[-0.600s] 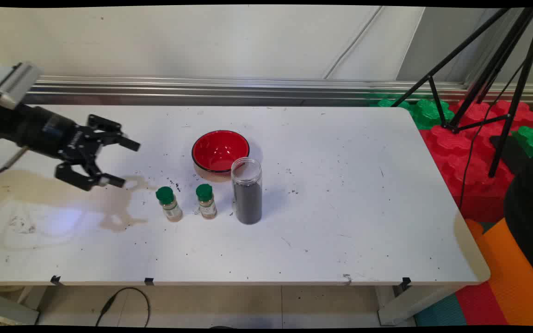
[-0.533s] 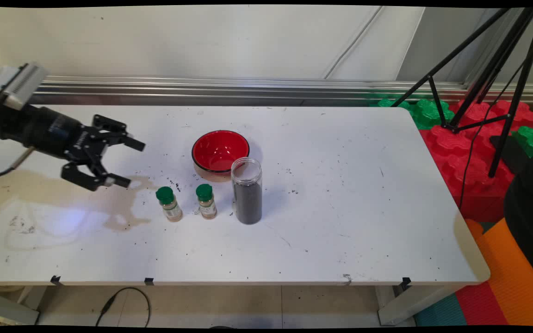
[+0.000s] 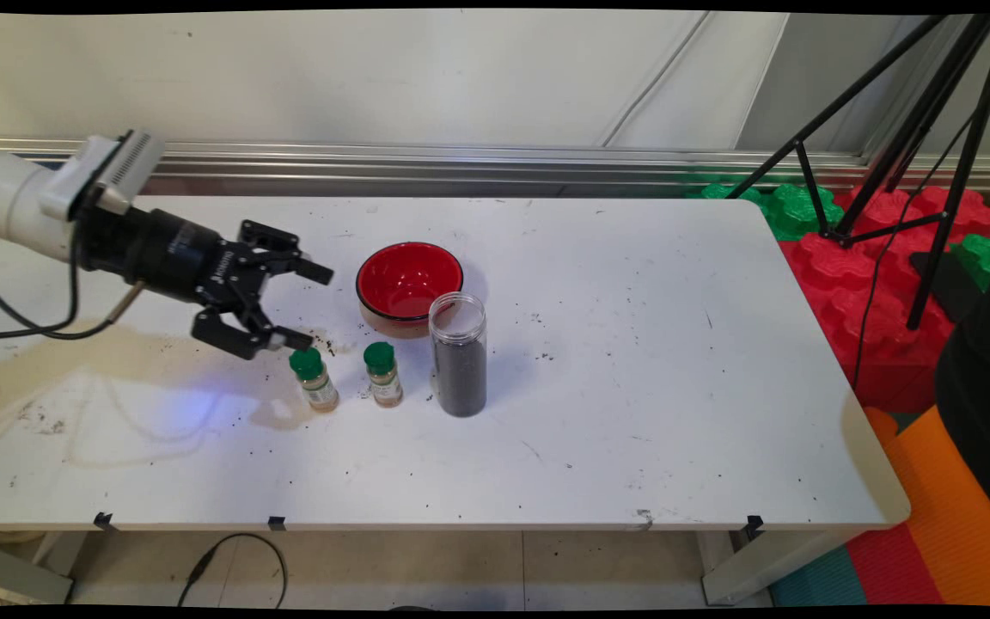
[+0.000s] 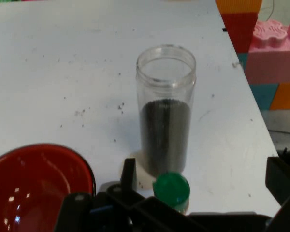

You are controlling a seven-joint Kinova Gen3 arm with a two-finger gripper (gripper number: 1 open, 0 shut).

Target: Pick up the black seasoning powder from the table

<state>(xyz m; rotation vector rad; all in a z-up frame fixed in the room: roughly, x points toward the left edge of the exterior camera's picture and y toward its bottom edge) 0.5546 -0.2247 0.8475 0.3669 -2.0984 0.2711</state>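
Gripper [image 3: 302, 308] wide open, low over table [image 3: 615, 413], just left of green-capped bottle [image 3: 314, 379]. Second bottle [image 3: 384, 374], open jar [image 3: 458, 354], red bowl [image 3: 409, 282] nearby right.

The main view looks down from above the near edge of the surface [image 3: 598, 413] toward the back wall. The hand view sits low, close behind the pincer [image 4: 203, 193]. Both views share the clear jar [image 3: 458, 354] [image 4: 165, 108] and red bowl [image 3: 409, 279] [image 4: 34, 181].
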